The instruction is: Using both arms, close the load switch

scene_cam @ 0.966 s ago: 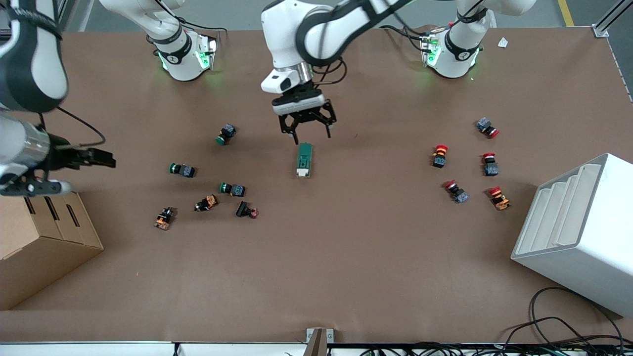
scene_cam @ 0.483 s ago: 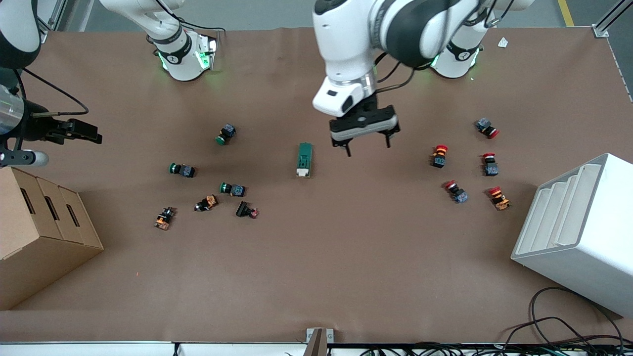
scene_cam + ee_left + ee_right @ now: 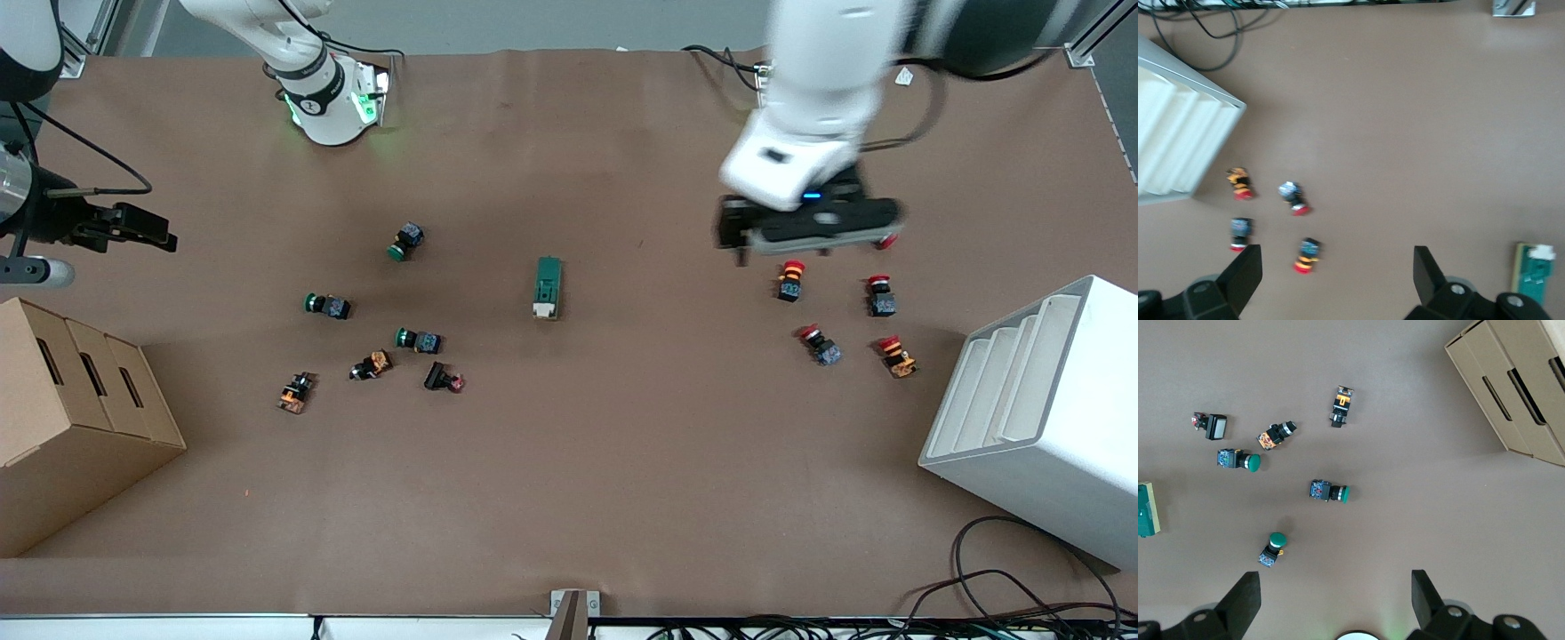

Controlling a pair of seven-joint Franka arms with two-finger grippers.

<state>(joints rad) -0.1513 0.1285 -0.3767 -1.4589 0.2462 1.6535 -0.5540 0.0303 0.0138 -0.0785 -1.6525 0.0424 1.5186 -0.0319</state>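
Observation:
The load switch [image 3: 548,287] is a dark green oblong block with a cream end. It lies alone mid-table, cream end nearer the front camera. My left gripper [image 3: 809,244] is open and empty, up in the air over the red push-buttons [image 3: 790,278] toward the left arm's end. In the left wrist view the gripper [image 3: 1336,280] frames one red button [image 3: 1307,255], and the switch [image 3: 1537,270] shows at the edge. My right gripper [image 3: 147,233] is open and empty, in the air at the right arm's end. In the right wrist view [image 3: 1335,600] the switch [image 3: 1148,510] is partly cut off.
Several green and orange push-buttons [image 3: 418,340] lie toward the right arm's end. A cardboard box [image 3: 71,418] stands at that end and a white rack [image 3: 1040,418] at the left arm's end. Cables [image 3: 1005,587] lie at the table's near edge.
My left gripper has moved from just above the load switch toward the left arm's end, now over the red push-buttons. My right gripper has drawn back a little. The switch has not moved.

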